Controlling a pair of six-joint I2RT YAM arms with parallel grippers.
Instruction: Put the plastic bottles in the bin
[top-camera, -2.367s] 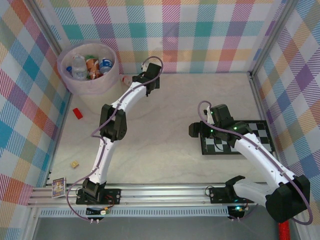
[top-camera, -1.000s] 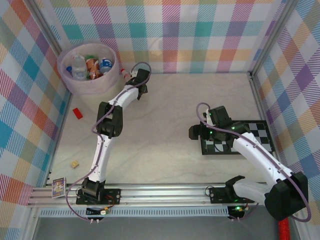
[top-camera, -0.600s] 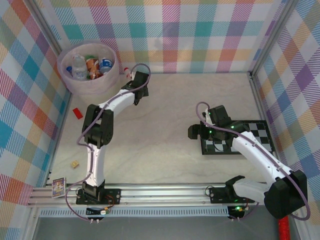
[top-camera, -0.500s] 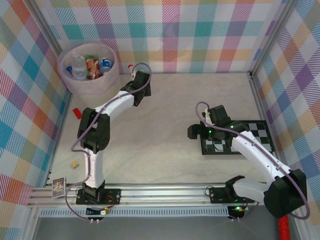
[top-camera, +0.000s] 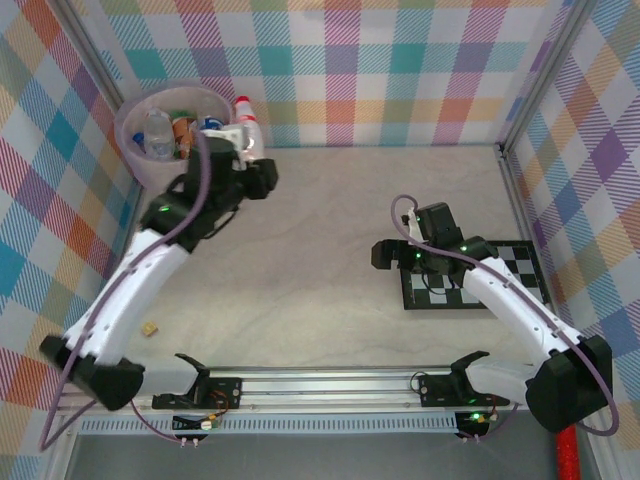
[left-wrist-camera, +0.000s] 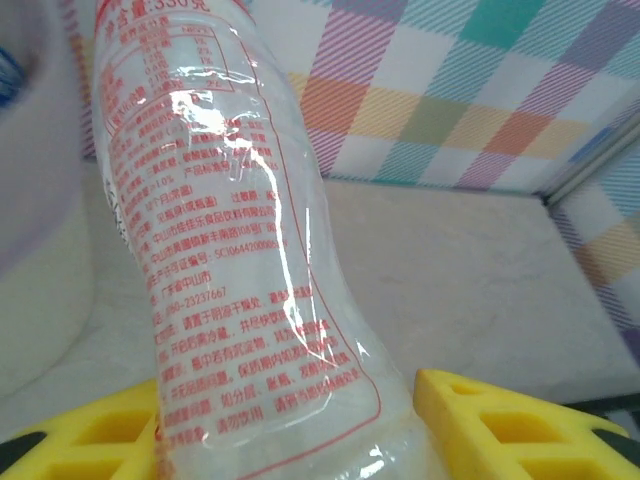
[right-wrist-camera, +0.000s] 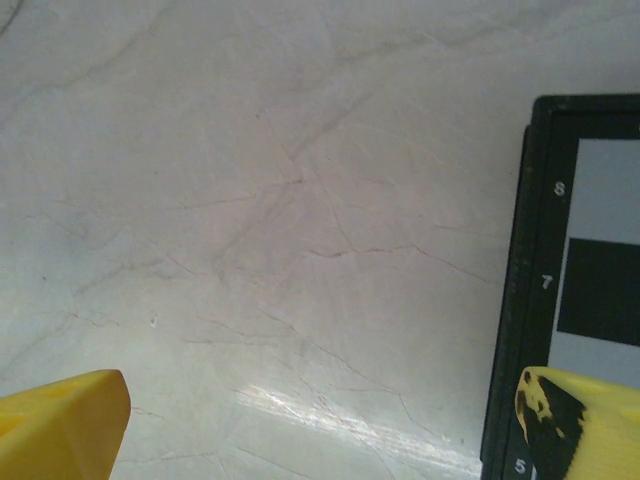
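My left gripper (top-camera: 243, 158) is shut on a clear plastic bottle (top-camera: 247, 128) with a red cap, holding it upright in the air at the right rim of the bin (top-camera: 135, 160). In the left wrist view the bottle (left-wrist-camera: 230, 250) has red print and stands between my yellow fingers (left-wrist-camera: 500, 420), with the bin wall (left-wrist-camera: 40, 200) to its left. Several plastic bottles (top-camera: 158, 130) lie inside the bin. My right gripper (top-camera: 385, 255) is open and low over the table with nothing between its fingertips (right-wrist-camera: 60, 420).
A black-and-white checkerboard (top-camera: 480, 275) lies just right of the right gripper, and its edge (right-wrist-camera: 590, 280) shows in the right wrist view. A small tan block (top-camera: 150, 327) sits near the left front. Plaid walls close in three sides, and a metal rail (top-camera: 330, 385) runs along the front.
The left arm has lifted the red-capped bottle off the table beside the bin and carried it up and left to the bin's rim. The right arm has hardly moved.
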